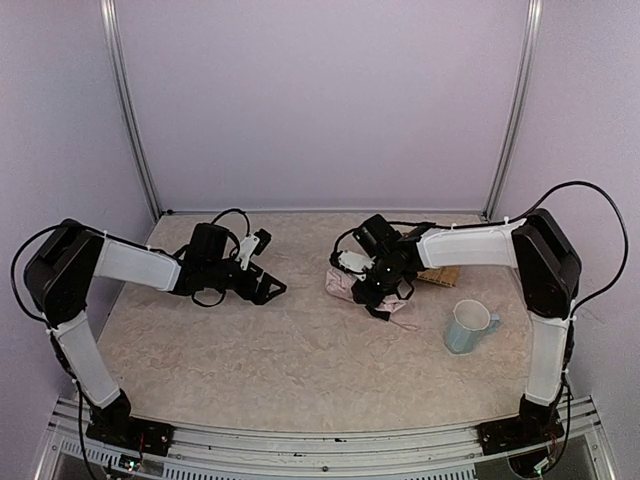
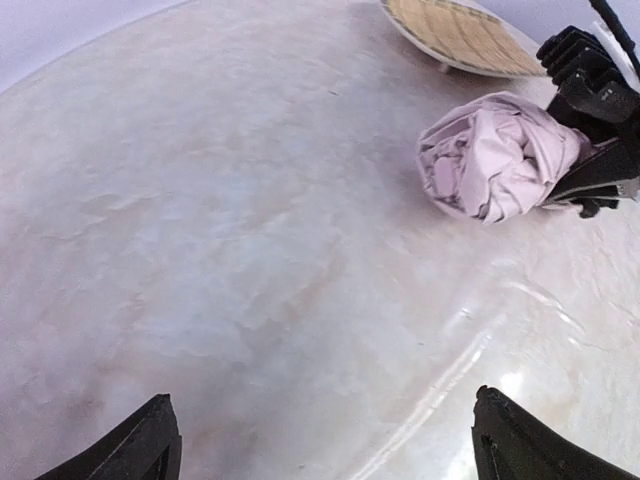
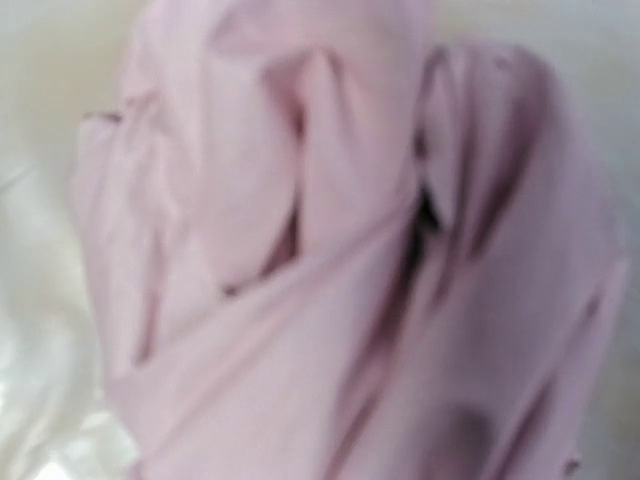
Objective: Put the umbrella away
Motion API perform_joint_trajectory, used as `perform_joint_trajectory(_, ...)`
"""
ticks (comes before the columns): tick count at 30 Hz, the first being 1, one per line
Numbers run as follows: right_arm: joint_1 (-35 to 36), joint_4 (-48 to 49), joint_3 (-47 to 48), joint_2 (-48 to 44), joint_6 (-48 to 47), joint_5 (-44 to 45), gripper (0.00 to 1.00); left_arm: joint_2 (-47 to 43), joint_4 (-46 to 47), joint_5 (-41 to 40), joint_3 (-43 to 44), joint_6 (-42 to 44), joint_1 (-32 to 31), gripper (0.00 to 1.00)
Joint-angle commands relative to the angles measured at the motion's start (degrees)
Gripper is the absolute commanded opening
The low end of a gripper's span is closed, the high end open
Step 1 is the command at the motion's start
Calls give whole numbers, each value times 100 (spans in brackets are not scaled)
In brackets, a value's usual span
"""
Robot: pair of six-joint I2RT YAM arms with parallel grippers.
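Observation:
The umbrella [image 1: 343, 283] is a crumpled, folded pale pink bundle lying on the table right of centre. It also shows in the left wrist view [image 2: 500, 155]. My right gripper [image 1: 372, 297] is down on its right end, and its black fingers [image 2: 600, 172] clasp the fabric. The right wrist view is filled with blurred pink fabric [image 3: 320, 250], and the fingers are hidden there. My left gripper [image 1: 272, 289] is open and empty, low over bare table to the left of the umbrella, its fingertips wide apart [image 2: 320, 398].
A woven bamboo tray [image 1: 440, 275] lies just behind the right gripper and shows at the top of the left wrist view [image 2: 465, 35]. A pale blue mug [image 1: 467, 327] stands near the front right. Walls close the back and sides.

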Motion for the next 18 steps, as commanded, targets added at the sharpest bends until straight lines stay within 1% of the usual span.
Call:
perform_joint_trajectory(1, -118, -121, 351, 320, 1318, -372, 5, -523, 759, -1809, -349, -473, -149, 99)
perform_joint_trajectory(2, -117, -167, 406, 418, 1406, -345, 12, -634, 859, -1930, -458, -417, -203, 99)
perform_joint_trajectory(3, -117, -222, 480, 496, 1483, -329, 26, -701, 951, -2001, -542, -353, -233, 99)
perform_joint_trajectory(5, -117, -304, 564, 518, 1582, -343, 62, -777, 950, -2085, -612, -243, -267, 99)
perform_joint_trajectory(6, -117, -330, 609, 481, 1605, -338, 84, -788, 903, -2147, -615, -227, -269, 99)
perform_joint_trajectory(7, -117, -357, 636, 413, 1605, -313, 99, -795, 862, -2221, -620, -210, -275, 99)
perform_joint_trajectory(11, -122, -479, 803, -54, 1447, -344, 100, -875, 906, -2249, -689, -199, -283, 99)
perform_joint_trajectory(14, -214, -585, 935, -494, 1231, -547, 100, -945, 957, -2247, -704, -204, -279, 99)
perform_joint_trajectory(16, -393, -502, 909, -932, 1149, -735, 100, -997, 954, -2338, -699, -184, -279, 99)
perform_joint_trajectory(18, -715, -212, 686, -1380, 1135, -854, 100, -1059, 936, -2471, -702, -152, -250, 99)
